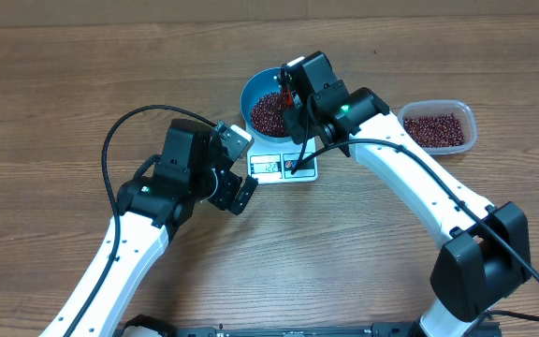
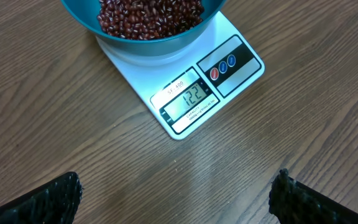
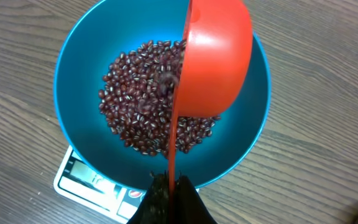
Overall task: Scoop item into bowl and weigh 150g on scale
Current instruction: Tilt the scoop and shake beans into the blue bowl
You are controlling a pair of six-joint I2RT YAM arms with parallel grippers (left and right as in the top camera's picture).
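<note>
The right gripper [image 3: 169,200] is clamped on the thin handle of a red scoop [image 3: 215,62], over the bowl's rim on the side nearest the scale's display. From there the scoop's long axis runs across the bowl [image 3: 79,68] toward its far rim. The scoop is rolled onto its side, with its mouth turned toward the bowl's middle and its rounded back facing the wrist camera. A blur at its lip may be beans falling, but I cannot be sure.

The beans [image 3: 138,106] lie in a heap in the bottom of the bowl, which sits on the scale [image 2: 143,70]. The display [image 2: 188,102] appears to read 122, so I judge the weighing well advanced but short of the target. One or two small, careful additions seem to be what is left.

The left gripper [image 2: 176,202] hangs with its jaws wide apart and empty, on the display side of the bowl, just beyond the scale.

Well apart from the bowl, on the right arm's side, a clear tub [image 1: 467,118] holds more beans.
</note>
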